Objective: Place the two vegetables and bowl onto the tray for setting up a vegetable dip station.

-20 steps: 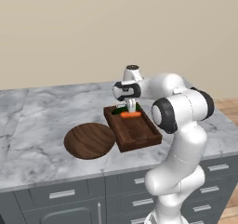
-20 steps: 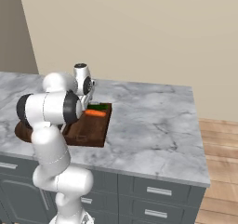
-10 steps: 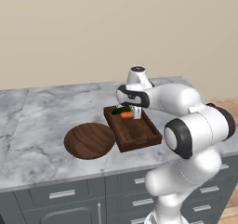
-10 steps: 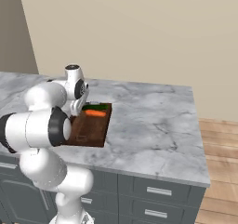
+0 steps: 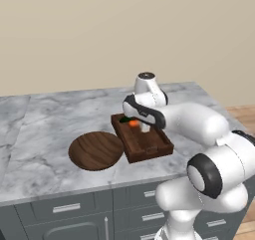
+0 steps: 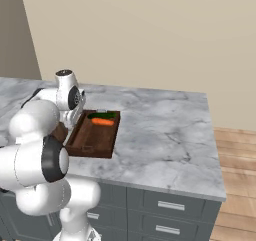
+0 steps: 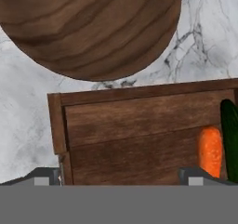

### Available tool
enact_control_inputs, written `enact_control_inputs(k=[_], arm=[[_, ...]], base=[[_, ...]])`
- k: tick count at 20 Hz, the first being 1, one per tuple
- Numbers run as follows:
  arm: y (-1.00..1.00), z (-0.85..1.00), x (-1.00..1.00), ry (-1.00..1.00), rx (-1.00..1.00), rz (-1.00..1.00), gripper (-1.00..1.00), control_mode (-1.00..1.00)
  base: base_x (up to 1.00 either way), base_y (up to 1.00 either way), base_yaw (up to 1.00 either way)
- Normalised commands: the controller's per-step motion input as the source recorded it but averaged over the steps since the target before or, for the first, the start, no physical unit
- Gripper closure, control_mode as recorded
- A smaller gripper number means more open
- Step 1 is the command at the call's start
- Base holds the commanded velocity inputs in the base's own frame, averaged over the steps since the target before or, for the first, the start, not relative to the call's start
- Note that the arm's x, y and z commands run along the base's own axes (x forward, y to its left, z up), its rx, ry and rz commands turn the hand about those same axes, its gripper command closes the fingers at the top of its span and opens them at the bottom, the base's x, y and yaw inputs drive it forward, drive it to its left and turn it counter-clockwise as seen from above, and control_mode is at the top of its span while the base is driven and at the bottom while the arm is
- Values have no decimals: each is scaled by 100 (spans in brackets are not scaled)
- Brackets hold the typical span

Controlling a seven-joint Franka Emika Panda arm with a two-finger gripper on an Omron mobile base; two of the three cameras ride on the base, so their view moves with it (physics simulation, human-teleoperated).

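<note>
Both vegetables [image 6: 101,119] lie in the tray [image 5: 149,148]; the spread pincer [image 7: 122,174] has swung bowlward.

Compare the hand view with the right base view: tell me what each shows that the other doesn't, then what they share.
Hand view alone: the bowl's wood grain close up, lying on the marble apart from the tray's rim, and the two finger tips standing wide apart at the bottom edge.

Right base view alone: the arm, the grey drawers below the counter, the wooden floor and the beige wall.

Both: the tray on the marble counter, with the carrot and the green vegetable lying side by side at one end of it.
</note>
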Motion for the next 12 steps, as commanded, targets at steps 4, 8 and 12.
enact_control_inputs(k=[4,8,12], arm=[[25,12,-70,-1,0,0,-100,-100],[18,6,-80,-9,-2,0,-100,-100],[33,1,-71,-6,-2,0,-100,-100]], base=[[0,0,0],[0,0,0],[0,0,0]])
